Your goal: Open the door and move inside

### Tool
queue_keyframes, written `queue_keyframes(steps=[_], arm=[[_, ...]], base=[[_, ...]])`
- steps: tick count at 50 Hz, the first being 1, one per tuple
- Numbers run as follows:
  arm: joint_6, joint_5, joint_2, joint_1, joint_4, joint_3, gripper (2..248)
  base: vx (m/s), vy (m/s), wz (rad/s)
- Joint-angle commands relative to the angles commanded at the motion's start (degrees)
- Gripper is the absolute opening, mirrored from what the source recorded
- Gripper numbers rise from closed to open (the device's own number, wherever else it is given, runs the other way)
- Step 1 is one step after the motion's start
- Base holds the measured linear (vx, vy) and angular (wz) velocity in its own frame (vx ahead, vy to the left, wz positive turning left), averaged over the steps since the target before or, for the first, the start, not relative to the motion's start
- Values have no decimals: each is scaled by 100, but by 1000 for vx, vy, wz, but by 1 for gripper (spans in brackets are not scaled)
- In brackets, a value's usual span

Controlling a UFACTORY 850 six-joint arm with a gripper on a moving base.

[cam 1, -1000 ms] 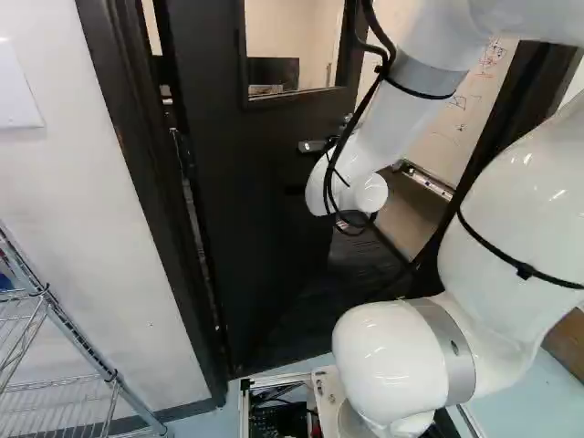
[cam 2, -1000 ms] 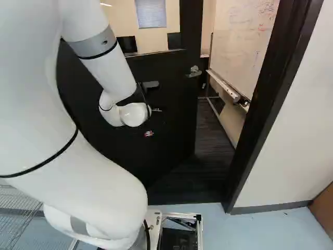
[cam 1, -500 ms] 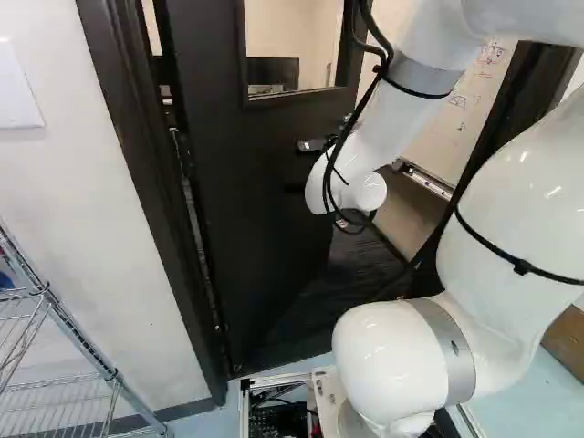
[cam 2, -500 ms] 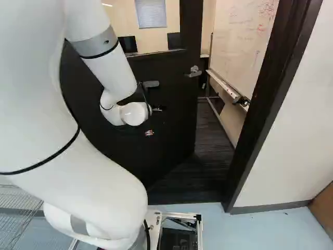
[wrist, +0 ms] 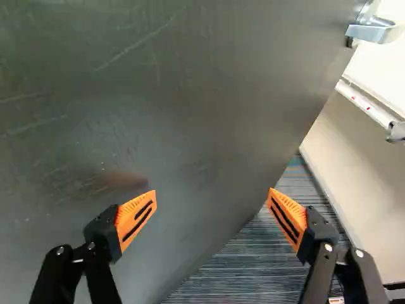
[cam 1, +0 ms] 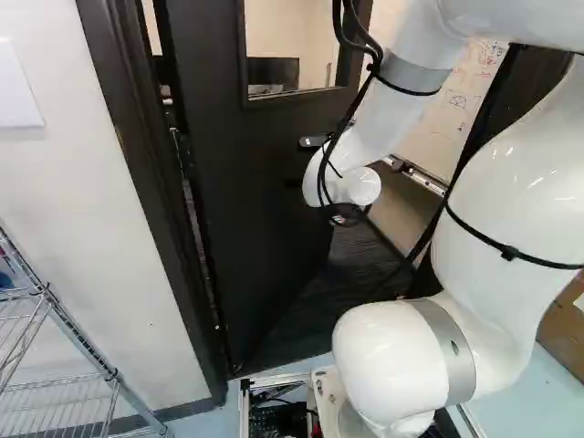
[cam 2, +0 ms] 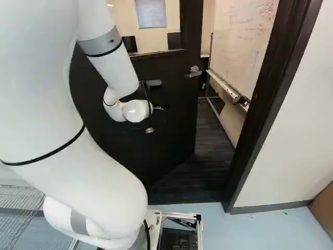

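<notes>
Black and part open, the door (cam 2: pixel 174 120) stands on the far side of the claw (wrist: pixel 211 192), which is spread wide, and if the arm (cam 2: pixel 78 166) pushes by the right edge (cam 2: pixel 195 125), a finger (wrist: pixel 288 218) could slip off into the gap (cam 2: pixel 212 146).

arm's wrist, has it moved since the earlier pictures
Yes, slightly: in the right base view the arm's wrist has shifted toward the door, which has stayed put.
</notes>
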Motion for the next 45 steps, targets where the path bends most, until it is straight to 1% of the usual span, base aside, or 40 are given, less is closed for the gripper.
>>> queue_keyframes(steps=[11,45], arm=[[0,0,-107,50,98,-109,247],[0,0,-631,323,104,-663,247]], base=[[0,0,0],[0,0,0]])
